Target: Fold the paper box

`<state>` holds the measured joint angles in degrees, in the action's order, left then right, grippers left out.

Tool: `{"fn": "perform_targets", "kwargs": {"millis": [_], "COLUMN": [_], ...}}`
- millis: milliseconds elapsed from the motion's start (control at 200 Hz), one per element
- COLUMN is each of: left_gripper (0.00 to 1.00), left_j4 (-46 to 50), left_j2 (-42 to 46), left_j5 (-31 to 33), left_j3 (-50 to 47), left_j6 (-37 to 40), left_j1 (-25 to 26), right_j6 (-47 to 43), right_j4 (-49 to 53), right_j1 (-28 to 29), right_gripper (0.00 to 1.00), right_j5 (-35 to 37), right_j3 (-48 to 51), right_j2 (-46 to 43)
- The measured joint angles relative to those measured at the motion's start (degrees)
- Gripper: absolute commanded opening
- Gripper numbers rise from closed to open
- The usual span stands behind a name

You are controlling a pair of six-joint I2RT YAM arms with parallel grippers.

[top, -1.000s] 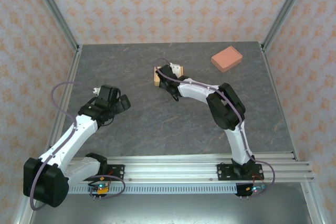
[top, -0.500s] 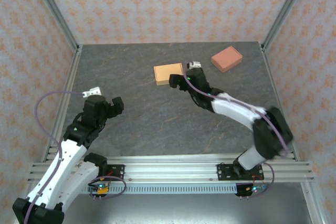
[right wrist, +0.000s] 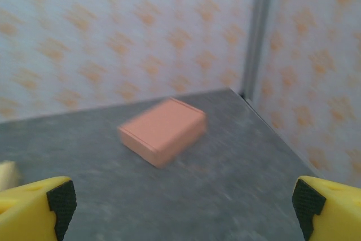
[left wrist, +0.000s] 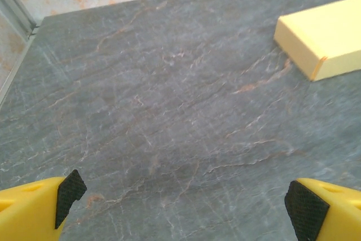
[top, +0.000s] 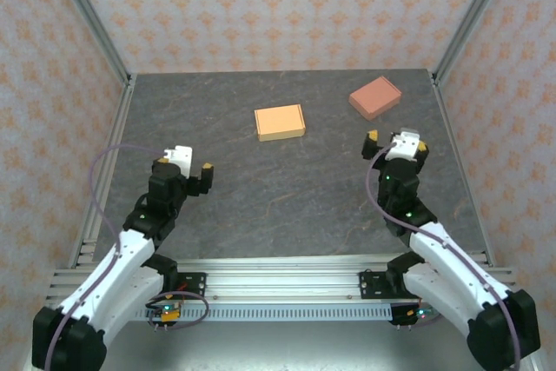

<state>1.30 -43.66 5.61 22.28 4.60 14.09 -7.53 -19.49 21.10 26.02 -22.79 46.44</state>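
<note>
The paper box [top: 280, 122] is pale orange and lies flat and closed on the grey table, apart from both arms. In the left wrist view the paper box [left wrist: 327, 38] sits at the upper right, well beyond the fingers. My left gripper [top: 184, 165] hovers at the near left, open and holding nothing, and in its own camera the left gripper [left wrist: 186, 201] frames bare table. My right gripper [top: 396, 138] is at the near right, also open and holding nothing. In the blurred right wrist view the right gripper [right wrist: 180, 198] faces the back right corner.
A pink closed box [top: 375, 97] rests near the back right corner, and the pink box [right wrist: 162, 129] lies ahead of the right gripper. Patterned walls and metal frame posts [top: 460, 19] enclose the table. Grey tabletop [top: 287, 188] lies between the arms.
The right gripper opened, let go of the paper box and pulled back to the near right. The left arm turned its gripper nearly in place. The box now lies closed and uncovered.
</note>
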Motion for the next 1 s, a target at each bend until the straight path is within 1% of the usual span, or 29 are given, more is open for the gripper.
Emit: {"fn": "perform_targets", "kwargs": {"millis": [90,170,210,335,556,636,761,926,996], "left_gripper": [1.00,1.00,1.00,1.00,1.00,1.00,1.00,1.00,1.00], "left_j4": [-6.0,-10.2,-12.6,-21.0,-28.3,-32.4,-38.6,-41.6,-42.4], "left_j2": [-3.1,-7.3,-9.7,-18.6,-30.7,-35.1,-40.9,-42.4,-42.4], "left_j5": [1.0,0.7,-0.1,-3.6,-11.5,-13.2,-14.3,-14.3,-14.3], "left_j3": [-3.2,-4.0,-4.0,-4.0,-1.4,0.5,1.7,1.2,1.2], "left_j6": [0.9,1.4,1.5,1.3,1.3,1.0,-0.2,-1.5,-1.7], "left_j1": [-0.4,-1.6,-2.3,-5.5,-11.3,-12.8,-14.2,-14.5,-14.5], "right_j6": [1.6,3.1,3.5,3.1,1.6,1.7,2.4,3.0,3.5], "right_j4": [-4.0,-9.5,-12.5,-22.8,-33.4,-33.0,-30.9,-30.4,-27.6], "right_j1": [-4.5,-9.0,-10.4,-11.8,-14.9,-16.6,-19.7,-20.7,-20.7], "right_gripper": [0.99,0.99,0.99,0.99,0.99,0.99,0.99,0.99,0.99], "right_j5": [-0.1,-0.5,-0.7,-4.9,-15.8,-19.8,-24.6,-27.1,-27.4], "right_j3": [5.7,9.3,10.1,10.3,8.6,6.9,3.1,2.0,1.0], "right_j2": [4.3,11.9,16.1,27.3,37.2,39.8,40.4,40.4,40.5]}}
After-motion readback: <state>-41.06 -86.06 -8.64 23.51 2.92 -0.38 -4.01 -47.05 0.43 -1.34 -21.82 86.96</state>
